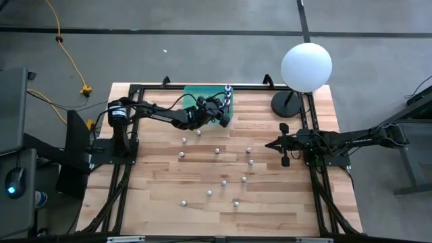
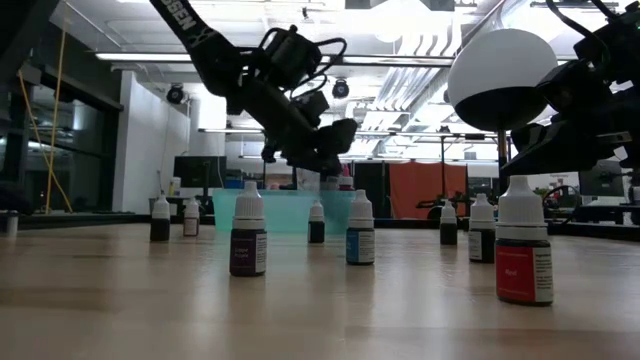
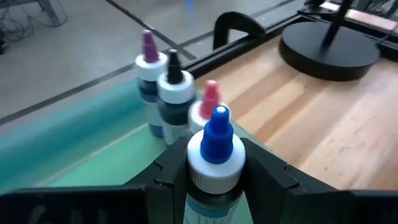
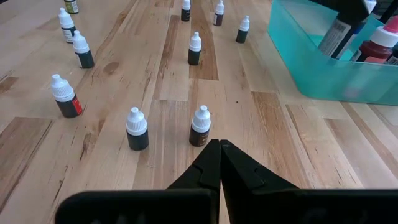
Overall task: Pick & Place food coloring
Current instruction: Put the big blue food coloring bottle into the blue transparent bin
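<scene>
Left gripper [image 1: 221,111] sits over the teal bin [image 1: 196,94] at the table's far edge, fingers [image 3: 267,177] pinching a blue-capped food coloring bottle [image 3: 216,152] held upright above the bin's inside. Three more bottles stand bunched in the bin's corner just ahead of it: one with a purple tip [image 3: 149,68], one with a black tip [image 3: 174,84], one with a pink tip [image 3: 209,102]. Low view shows the left arm [image 2: 270,80] angled down from above with the gripper hanging over the bin, clear of the wood. Loose bottles stand upright, scattered over the middle of the wooden table [image 1: 155,196], all apart from one another; nearest the low camera are a dark purple-labelled one [image 2: 248,238], a blue-labelled one [image 2: 360,235] and a red-labelled one [image 2: 523,245]. Globe lamp [image 1: 306,66] stands at the far right corner on a black round base [image 1: 288,104]. Right gripper [image 1: 269,144] is parked low at the table's right side, pointing toward the scattered bottles, fingers [image 4: 208,167] pressed together on nothing, with two white-capped bottles [image 4: 200,126] just ahead of its tips.
</scene>
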